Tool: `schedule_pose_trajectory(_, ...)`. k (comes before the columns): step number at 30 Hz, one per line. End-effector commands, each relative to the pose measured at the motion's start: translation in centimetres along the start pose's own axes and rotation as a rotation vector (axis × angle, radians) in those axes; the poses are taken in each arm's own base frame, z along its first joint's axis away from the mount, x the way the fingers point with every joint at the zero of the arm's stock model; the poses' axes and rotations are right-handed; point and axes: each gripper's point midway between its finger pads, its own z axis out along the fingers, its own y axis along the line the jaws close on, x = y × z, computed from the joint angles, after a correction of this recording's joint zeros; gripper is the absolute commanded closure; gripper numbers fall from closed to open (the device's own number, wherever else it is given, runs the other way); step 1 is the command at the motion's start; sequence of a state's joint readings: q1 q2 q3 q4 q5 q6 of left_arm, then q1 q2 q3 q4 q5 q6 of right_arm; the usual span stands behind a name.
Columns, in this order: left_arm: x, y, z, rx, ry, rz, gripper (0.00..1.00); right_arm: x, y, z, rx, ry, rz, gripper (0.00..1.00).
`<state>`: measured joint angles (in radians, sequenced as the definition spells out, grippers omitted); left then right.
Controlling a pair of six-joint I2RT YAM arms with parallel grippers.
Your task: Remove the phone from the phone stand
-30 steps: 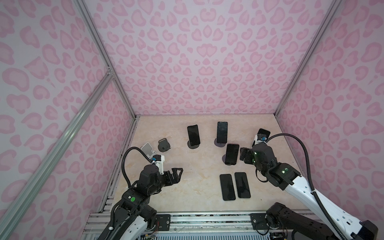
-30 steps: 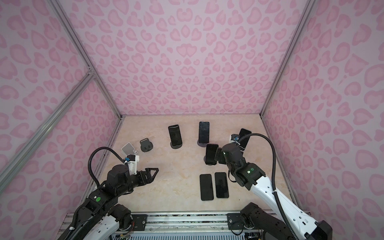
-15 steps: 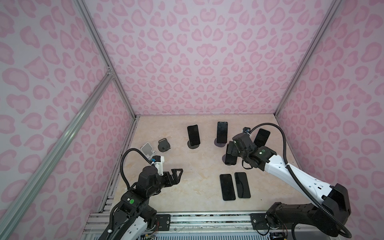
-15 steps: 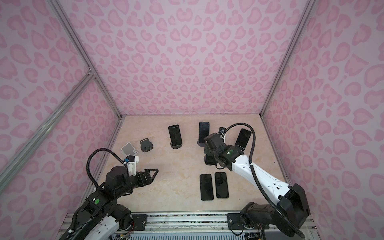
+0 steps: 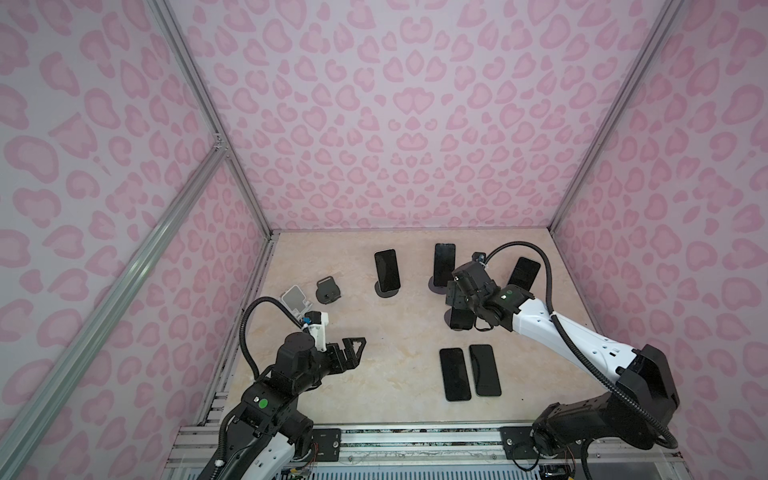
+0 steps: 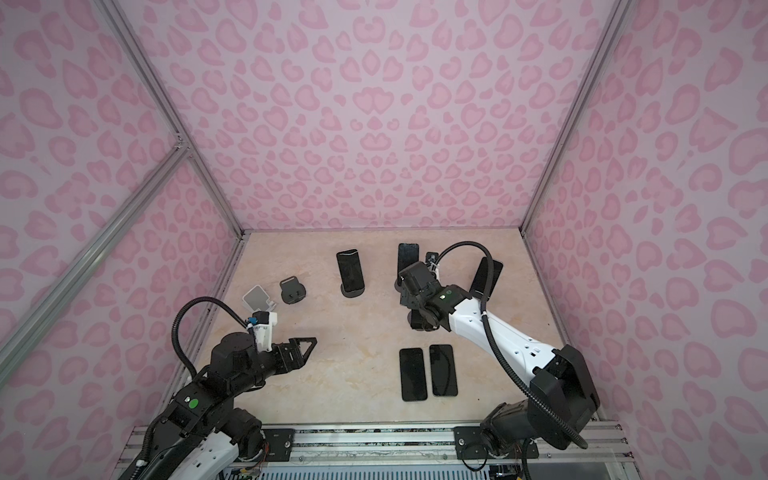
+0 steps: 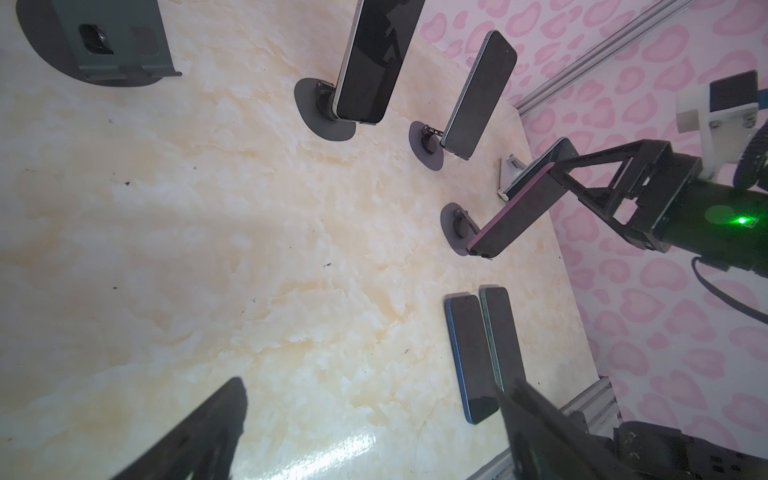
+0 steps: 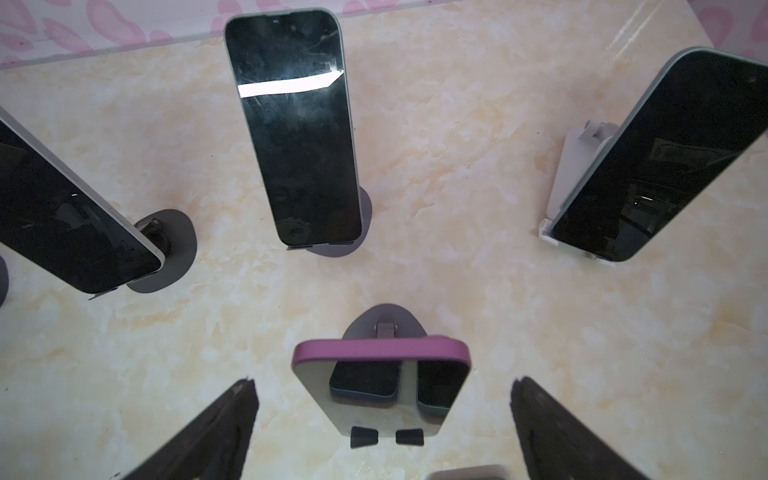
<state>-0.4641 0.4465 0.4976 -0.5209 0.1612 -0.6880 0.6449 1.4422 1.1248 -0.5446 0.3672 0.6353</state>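
Note:
A purple-edged phone [image 8: 382, 386] leans on a dark round-based phone stand [image 8: 384, 322] at the middle right of the table. My right gripper [image 8: 382, 382] is open above the phone's top end. Its fingers [image 8: 224, 419] stand on either side of the phone, with gaps showing. The left wrist view shows the same phone [image 7: 515, 216] on its stand [image 7: 457, 232]. In both top views the right gripper [image 5: 457, 291] [image 6: 411, 291] covers most of the phone [image 5: 460, 322]. My left gripper [image 5: 353, 349] [image 7: 370, 386] hovers open and empty over the front left of the table.
Three other phones lean on stands at the back [image 5: 387, 269] [image 5: 444, 259] [image 5: 524, 272]. Two phones lie flat side by side in front [image 5: 455, 374] [image 5: 484, 370]. An empty dark stand [image 5: 327, 291] and an empty white stand [image 5: 296, 297] sit at the left. Pink walls enclose the table.
My right arm has swung left and away from the front, bringing its gripper over the purple phone, and its jaws have opened a little wider. The left arm has not moved.

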Motion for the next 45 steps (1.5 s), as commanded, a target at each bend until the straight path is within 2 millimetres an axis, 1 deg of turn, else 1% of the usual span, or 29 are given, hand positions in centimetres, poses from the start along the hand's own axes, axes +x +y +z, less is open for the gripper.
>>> schedule_pose_trajectory(1, -0.4, -0.6, 0.0, 0.027, -0.017, 0.006, 0.01, -0.2, -0.4, 0.4, 0.032, -0.013, 0.000, 0.03)
schedule_pose_trajectory(3, -0.4, -0.6, 0.0, 0.028, -0.017, 0.005, 0.01, -0.3, -0.3, 0.6, 0.027, -0.013, 0.000, 0.03)
schedule_pose_trajectory(5, -0.4, -0.5, 0.1, 0.027, -0.017, 0.006, 0.01, -0.3, 0.0, 0.9, 0.011, -0.006, -0.007, 0.06)
schedule_pose_trajectory(11, -0.4, -0.5, 0.3, 0.025, -0.013, 0.005, 0.01, -0.1, 0.2, 1.5, 0.025, 0.015, -0.018, 0.10)
schedule_pose_trajectory(18, -0.3, -0.4, 0.3, 0.022, -0.011, 0.004, 0.01, 0.1, -0.2, 1.9, 0.027, 0.011, 0.004, 0.11)
schedule_pose_trajectory(29, -0.3, -0.4, 0.5, 0.019, -0.008, 0.006, 0.01, 0.2, 0.6, 2.7, -0.005, 0.014, 0.002, 0.14)
schedule_pose_trajectory(38, -0.4, -0.4, 0.5, 0.018, -0.009, 0.006, 0.01, 0.4, 0.4, 3.1, 0.004, 0.018, 0.018, 0.19)
schedule_pose_trajectory(45, -0.3, -0.4, 0.5, 0.018, -0.009, 0.007, 0.01, 0.6, 0.3, 3.4, 0.013, 0.022, 0.006, 0.20)
